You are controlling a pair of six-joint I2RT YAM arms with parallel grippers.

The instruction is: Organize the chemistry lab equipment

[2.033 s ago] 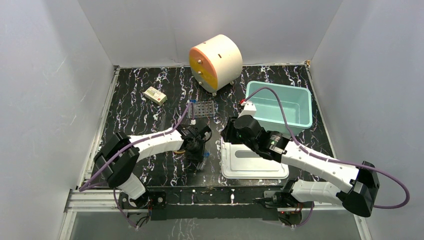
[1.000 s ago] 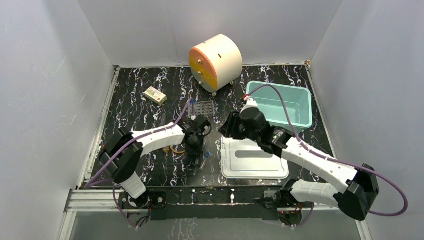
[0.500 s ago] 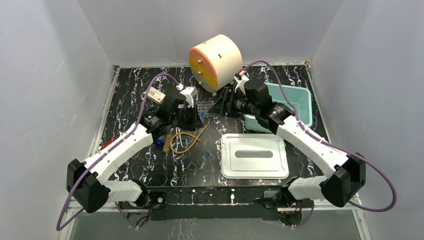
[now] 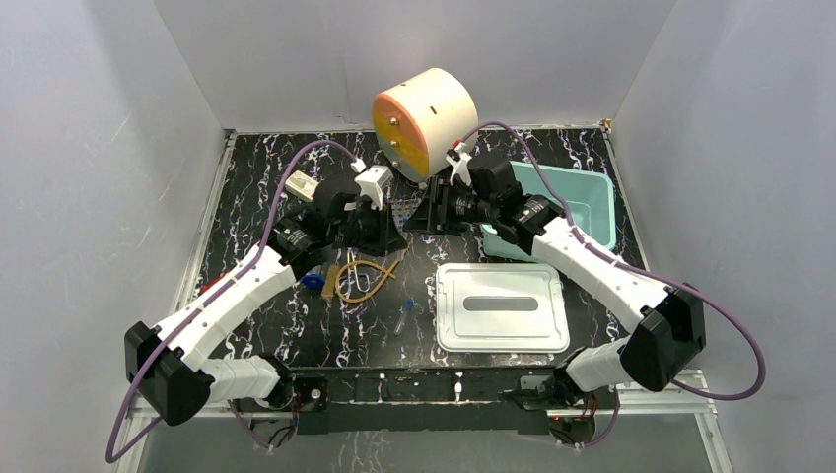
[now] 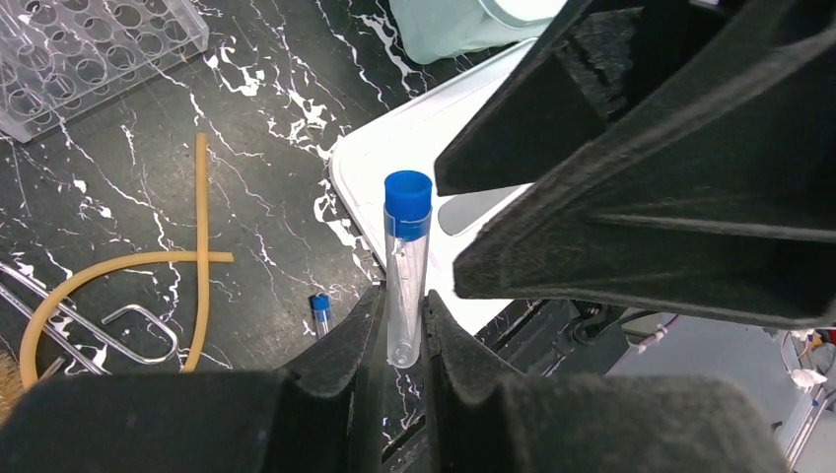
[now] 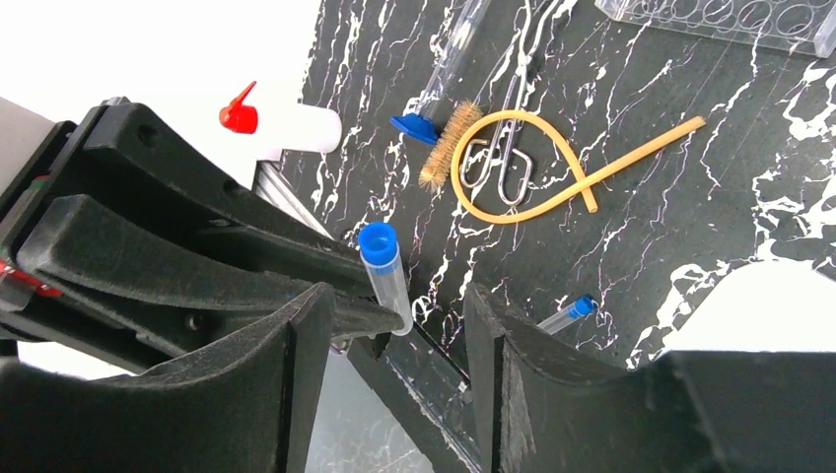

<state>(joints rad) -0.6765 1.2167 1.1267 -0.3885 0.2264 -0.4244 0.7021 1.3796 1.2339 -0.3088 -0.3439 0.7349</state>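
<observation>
The left gripper [image 5: 402,307] is pinched on a clear tube [image 5: 407,261] near its bottom end. The tube stands up crosswise to the fingers, blue cap uppermost. The right gripper [image 6: 394,301] meets it nose to nose with its fingers spread wide, one on each side of the tube. As far as its wrist view shows, it touches neither the tube nor the left fingers. The tube sits about midway in that gap, cap pointing back toward the right palm, so its long axis runs roughly along the right fingers. A hand-over looks likely, and it would need only a squeeze across the tube's sides. The rack [image 5: 79,49] lies on the table below and to one side, past the tubing [image 5: 148,264]. A second tube [image 5: 320,307] lies flat just off the lid [image 5: 394,148]. No writing can be read; the box [image 4: 301,185] at far left carries a label too small to make out
</observation>
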